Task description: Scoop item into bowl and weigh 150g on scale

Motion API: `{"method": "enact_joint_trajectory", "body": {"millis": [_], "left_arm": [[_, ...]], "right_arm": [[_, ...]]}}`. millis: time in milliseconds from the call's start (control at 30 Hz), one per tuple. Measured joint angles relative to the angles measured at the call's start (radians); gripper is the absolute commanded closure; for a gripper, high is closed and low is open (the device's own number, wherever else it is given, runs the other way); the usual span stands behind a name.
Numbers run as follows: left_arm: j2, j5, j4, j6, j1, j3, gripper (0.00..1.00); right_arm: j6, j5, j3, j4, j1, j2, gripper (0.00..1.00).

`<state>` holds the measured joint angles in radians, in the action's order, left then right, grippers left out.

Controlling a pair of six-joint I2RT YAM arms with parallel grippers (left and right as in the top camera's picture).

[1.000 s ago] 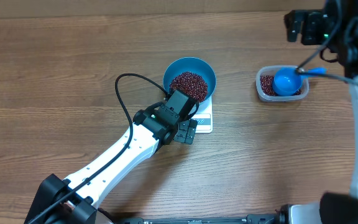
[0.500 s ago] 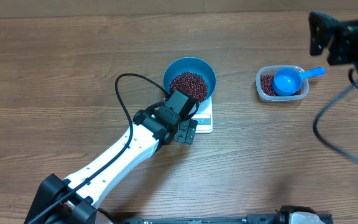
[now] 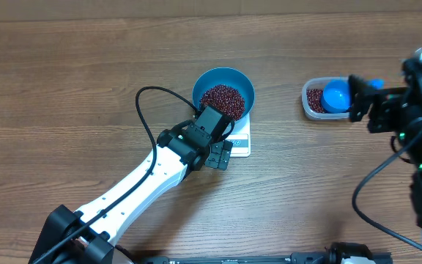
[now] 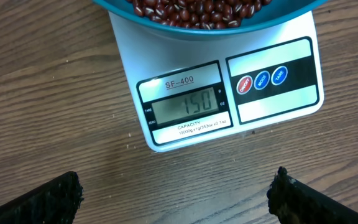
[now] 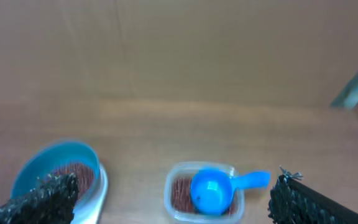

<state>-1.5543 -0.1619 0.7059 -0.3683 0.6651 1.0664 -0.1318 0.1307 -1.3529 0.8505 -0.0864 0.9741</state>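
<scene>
The blue bowl [image 3: 237, 79] holds a heap of dark red-brown beans [image 3: 223, 99] and stands on the white scale [image 3: 242, 143]. In the left wrist view the scale's display [image 4: 188, 107] reads 150, with the bowl's rim [image 4: 278, 18] and the beans [image 4: 197, 7] at the top edge. My left gripper [image 3: 220, 155] hovers just in front of the scale, open and empty [image 4: 176, 199]. At the right, my right gripper [image 3: 361, 103] is open and empty [image 5: 176, 202], raised next to the tub. From there the bowl [image 5: 42, 162] shows at lower left.
A clear plastic tub [image 3: 310, 103] with some beans stands at the right, a blue handled scoop [image 3: 335, 95] lying in it. In the overhead view my right gripper covers the scoop's handle. The right wrist view shows the tub [image 5: 169, 193] and the scoop [image 5: 213, 190].
The right arm has swung from the far right corner toward the front, and its gripper now hangs beside the tub. The left arm, bowl and scale have not moved.
</scene>
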Motion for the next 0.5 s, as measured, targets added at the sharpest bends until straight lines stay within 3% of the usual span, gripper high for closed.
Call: {"method": "enact_joint_trajectory", "body": {"millis": [100, 500], "left_arm": [[0.000, 0.000, 0.000, 0.000, 0.000, 0.000, 0.01], [0.000, 0.000, -0.001, 0.000, 0.000, 0.000, 0.01]], "right_arm": [[0.001, 0.005, 0.145, -0.114, 0.000, -0.035, 0.00], [0.032, 0.158, 0.781, -0.881, 0.002, -0.192, 0.00]]}}
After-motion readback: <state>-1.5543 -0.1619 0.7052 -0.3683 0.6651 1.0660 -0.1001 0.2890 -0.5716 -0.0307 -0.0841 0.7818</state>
